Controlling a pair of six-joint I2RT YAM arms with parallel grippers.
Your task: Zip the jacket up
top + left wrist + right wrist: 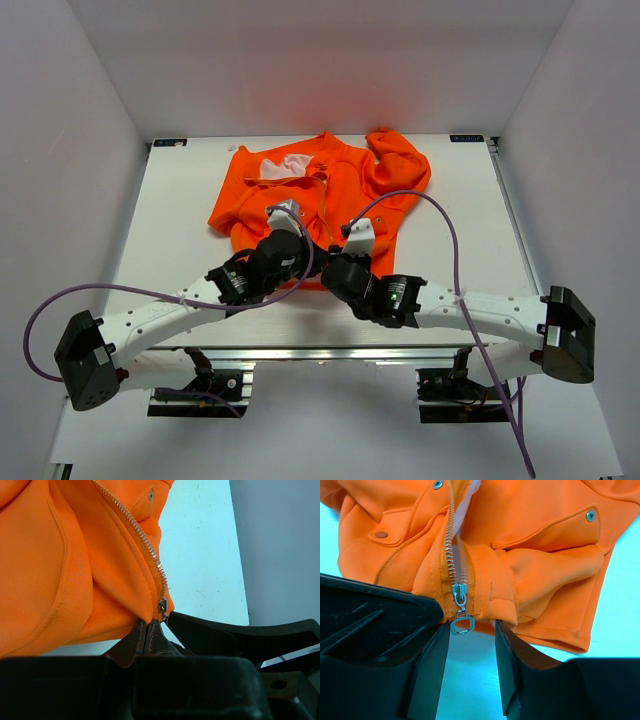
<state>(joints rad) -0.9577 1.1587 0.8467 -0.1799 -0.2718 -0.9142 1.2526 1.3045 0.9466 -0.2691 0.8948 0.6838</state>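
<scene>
The orange jacket [330, 190] lies flat on the white table, collar away from me, with pale lining [285, 165] showing at the neck. In the left wrist view my left gripper [145, 630] is shut on the jacket's bottom hem [125, 607], right beside the lower end of the metal zipper [150, 550]. In the right wrist view my right gripper [470, 645] is open. Its fingers [432, 660] stand either side of the silver zipper slider and its ring pull [461, 625] at the hem, just below it. In the top view both grippers, left [300, 268] and right [328, 270], meet at the hem's middle.
The white table [180, 230] is boxed in by pale walls on three sides. Purple cables [445, 230] loop from both arms over the table. A jacket sleeve [400, 160] is bunched at the far right of the garment.
</scene>
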